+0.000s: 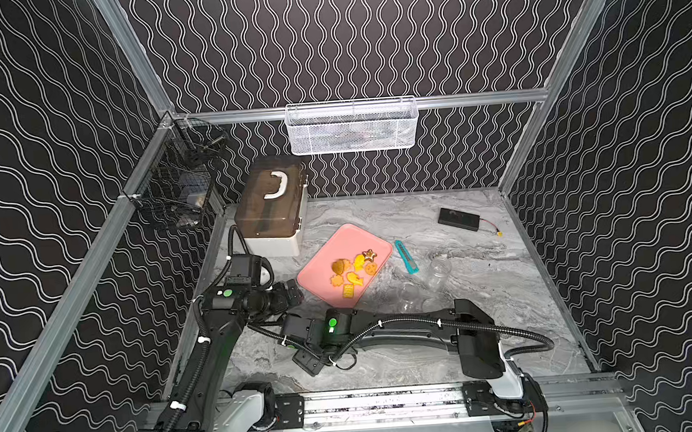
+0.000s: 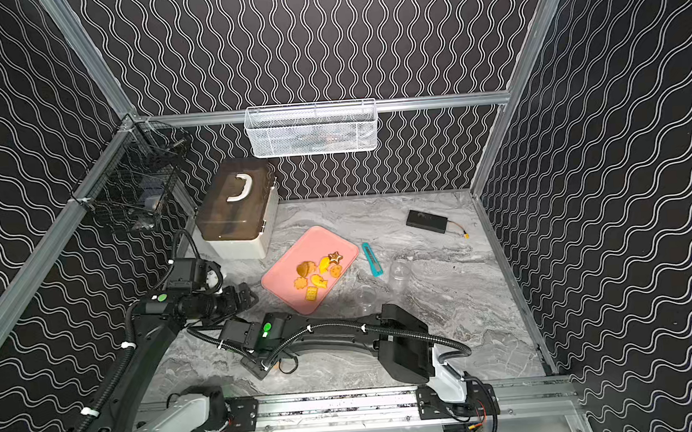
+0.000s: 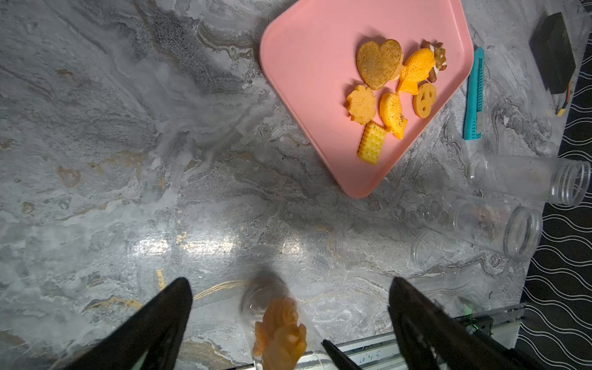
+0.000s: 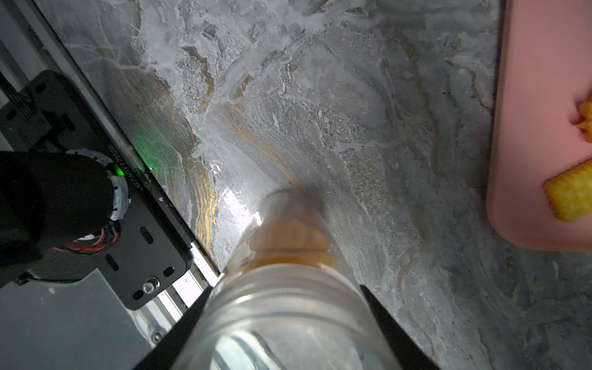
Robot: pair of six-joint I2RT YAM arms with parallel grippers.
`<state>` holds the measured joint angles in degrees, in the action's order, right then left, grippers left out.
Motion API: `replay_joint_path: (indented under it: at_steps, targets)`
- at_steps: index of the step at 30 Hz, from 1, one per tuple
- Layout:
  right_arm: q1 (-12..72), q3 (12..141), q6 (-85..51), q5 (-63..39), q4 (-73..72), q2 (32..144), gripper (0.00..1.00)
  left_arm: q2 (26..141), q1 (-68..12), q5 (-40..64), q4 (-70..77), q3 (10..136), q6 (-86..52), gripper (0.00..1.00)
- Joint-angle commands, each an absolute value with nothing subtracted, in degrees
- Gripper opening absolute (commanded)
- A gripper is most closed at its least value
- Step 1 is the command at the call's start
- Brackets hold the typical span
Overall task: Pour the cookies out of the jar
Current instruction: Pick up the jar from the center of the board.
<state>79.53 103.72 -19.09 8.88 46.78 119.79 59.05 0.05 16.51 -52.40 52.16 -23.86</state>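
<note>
**Right gripper clamping a jar of cookies near the front rail**

- The right gripper point(image 4: 285, 288) is squeezing a clear jar point(image 4: 282, 320). Both fingers are pressing its sides just below the threaded neck.
- Orange cookies point(image 4: 288, 243) are sitting bunched at the jar's far end, inside the plastic. I cannot tell whether the jar is touching the marble tabletop point(image 4: 352, 96).
- The jar is hanging over the front of the table, close to the rail and near a corner of the pink tray point(image 3: 304, 48).
- The left gripper point(image 3: 290, 282) is hovering above it, fingers spread wide and gripping nothing.
- Loose cookies point(image 3: 394, 93) are lying on the tray: a brown heart, a flower, a rectangle, a round and others.
- Two empty jars point(image 3: 528, 179) point(image 3: 487, 224) are standing upright beside the tray.
- A teal utility knife point(image 3: 474, 96) is lying just off the tray's edge.
- A black battery pack point(image 1: 459, 218) is sitting towards the back wall.
</note>
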Motion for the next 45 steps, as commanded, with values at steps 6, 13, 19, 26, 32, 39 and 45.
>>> replay_joint_path:
  at_steps: [6,13,19,26,32,39,45]
  targets:
    - [79.2,101.07,-21.2,10.64,46.01,116.29,0.66,59.07,0.17,16.79,-52.65,52.44,-22.66,0.99]
    - [76.47,94.74,-22.98,10.42,44.55,108.79,0.66,59.22,0.18,16.79,-52.7,52.39,-22.6,0.99]
    - [71.07,86.8,-25.18,7.76,42.17,100.48,0.66,59.24,0.18,16.85,-52.86,52.53,-22.57,0.99]
    - [62.22,79.2,-27.44,3.28,39.97,90.46,0.66,57.53,0.18,18.75,-51.9,52.37,-21.99,0.99]
    - [52.85,76.07,-28.12,-2.43,39.47,84.01,0.67,55.4,0.0,25.11,-49.56,51.99,-21.72,0.99]
    - [43.7,71.92,-29.98,-11.39,37.0,75.94,0.67,54.38,0.0,40.01,-39.94,49.68,-27.19,0.99]
    - [36.42,67.56,-33.86,-21.85,32.24,70.94,0.67,54.1,-0.57,52.68,-24.72,45.93,-38.66,0.99]
